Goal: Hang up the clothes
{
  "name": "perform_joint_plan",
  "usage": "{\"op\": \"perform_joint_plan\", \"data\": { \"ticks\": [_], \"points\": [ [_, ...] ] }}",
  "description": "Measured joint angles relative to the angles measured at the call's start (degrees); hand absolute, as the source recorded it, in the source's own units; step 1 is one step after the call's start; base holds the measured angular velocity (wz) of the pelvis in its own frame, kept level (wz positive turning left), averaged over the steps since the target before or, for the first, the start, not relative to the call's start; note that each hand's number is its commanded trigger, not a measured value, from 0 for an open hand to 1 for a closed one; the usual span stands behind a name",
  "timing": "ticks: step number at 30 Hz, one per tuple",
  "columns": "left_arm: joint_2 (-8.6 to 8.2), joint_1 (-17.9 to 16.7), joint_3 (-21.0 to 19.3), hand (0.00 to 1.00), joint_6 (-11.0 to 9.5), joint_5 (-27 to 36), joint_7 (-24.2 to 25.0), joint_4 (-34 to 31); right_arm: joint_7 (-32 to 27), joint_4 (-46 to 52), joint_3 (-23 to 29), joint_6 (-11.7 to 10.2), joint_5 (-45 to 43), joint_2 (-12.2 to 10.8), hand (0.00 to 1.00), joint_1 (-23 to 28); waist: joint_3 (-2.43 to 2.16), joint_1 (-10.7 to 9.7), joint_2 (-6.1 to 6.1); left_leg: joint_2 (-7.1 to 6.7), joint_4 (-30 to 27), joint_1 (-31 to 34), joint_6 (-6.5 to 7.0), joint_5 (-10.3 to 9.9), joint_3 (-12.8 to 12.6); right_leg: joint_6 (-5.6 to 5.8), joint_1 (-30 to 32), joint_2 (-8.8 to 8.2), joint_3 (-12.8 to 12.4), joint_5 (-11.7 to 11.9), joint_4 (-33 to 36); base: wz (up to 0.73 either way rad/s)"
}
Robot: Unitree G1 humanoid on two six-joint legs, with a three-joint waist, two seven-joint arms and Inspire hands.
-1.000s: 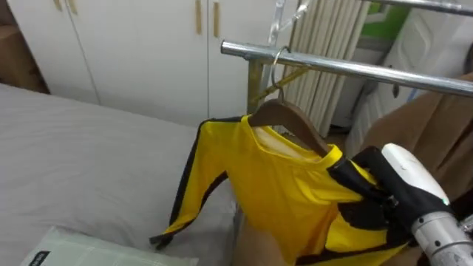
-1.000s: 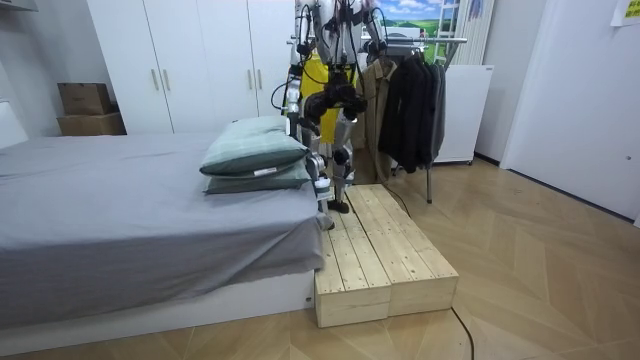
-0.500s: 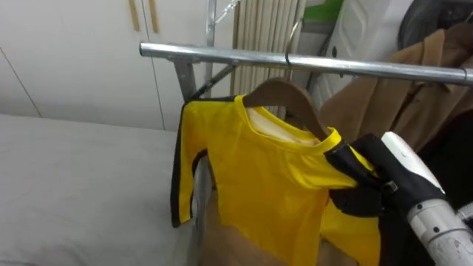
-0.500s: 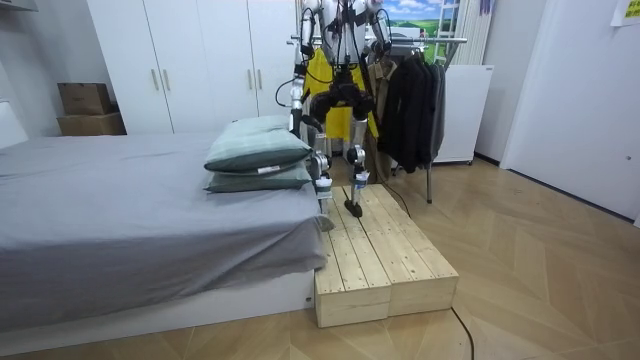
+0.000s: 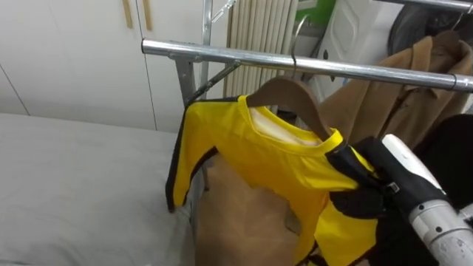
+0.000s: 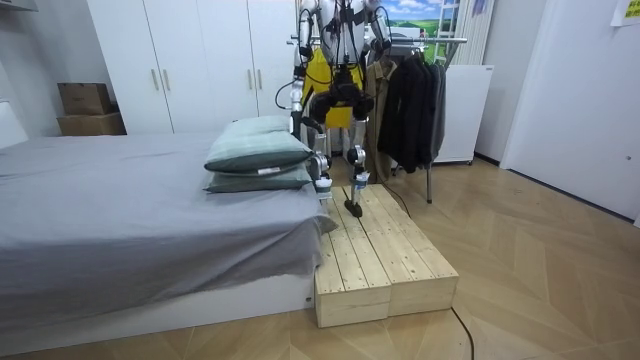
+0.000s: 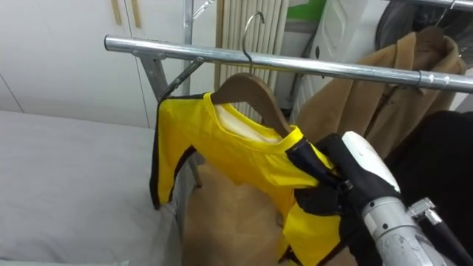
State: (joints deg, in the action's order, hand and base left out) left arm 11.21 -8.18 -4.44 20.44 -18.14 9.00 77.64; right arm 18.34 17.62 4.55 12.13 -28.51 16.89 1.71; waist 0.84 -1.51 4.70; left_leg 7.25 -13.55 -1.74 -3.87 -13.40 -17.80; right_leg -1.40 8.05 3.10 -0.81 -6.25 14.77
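A yellow shirt [image 5: 273, 170] with black trim hangs on a wooden hanger [image 5: 284, 94]. The hanger's wire hook [image 5: 294, 41] rises at the metal rail [image 5: 222, 53] of the clothes rack; whether it rests over the rail I cannot tell. My right hand [image 5: 373, 188] comes in from the lower right, its dark fingers curled round the shirt's shoulder at the hanger's end. In the room view I stand on a wooden platform [image 6: 385, 255] between bed and rack, with the yellow shirt [image 6: 322, 72] raised at the rail.
A brown coat [image 5: 384, 96] and a dark garment [image 5: 451, 148] hang further right. More brown cloth [image 5: 236, 222] hangs under the shirt. The grey bed [image 5: 74, 185] lies to the left, white wardrobe doors [image 5: 74, 59] behind it.
The view has swung right, from the bed toward the rack. The hanger's hook has gone from the rail's left end to further along it. My right hand keeps its hold.
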Motion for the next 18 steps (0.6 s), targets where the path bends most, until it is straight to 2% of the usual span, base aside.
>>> {"op": "perform_joint_plan", "data": {
  "ticks": [12, 18],
  "points": [
    [0.00, -0.1, 0.1, 0.00, -0.8, 0.1, 0.0, 0.1, 4.2, -1.8, 0.9, 0.3, 8.9, 1.3, 1.00, 0.0, 0.09, 0.7, -0.13, 0.03, 0.2, -0.7, -0.01, 0.0, 0.6, -0.05, -1.1, -0.01, 0.5, 0.0, 0.0, 0.02],
    [0.01, -0.1, 0.0, 0.00, -2.4, 0.0, 0.0, 0.0, 5.8, -4.5, 1.0, 0.3, 14.4, 1.4, 1.00, -0.9, 0.12, 2.6, -0.16, 0.04, 0.2, -0.9, -0.02, 0.0, 0.6, -0.04, -1.2, 0.00, 0.7, 0.0, -0.4, 0.00]
  ]
}}
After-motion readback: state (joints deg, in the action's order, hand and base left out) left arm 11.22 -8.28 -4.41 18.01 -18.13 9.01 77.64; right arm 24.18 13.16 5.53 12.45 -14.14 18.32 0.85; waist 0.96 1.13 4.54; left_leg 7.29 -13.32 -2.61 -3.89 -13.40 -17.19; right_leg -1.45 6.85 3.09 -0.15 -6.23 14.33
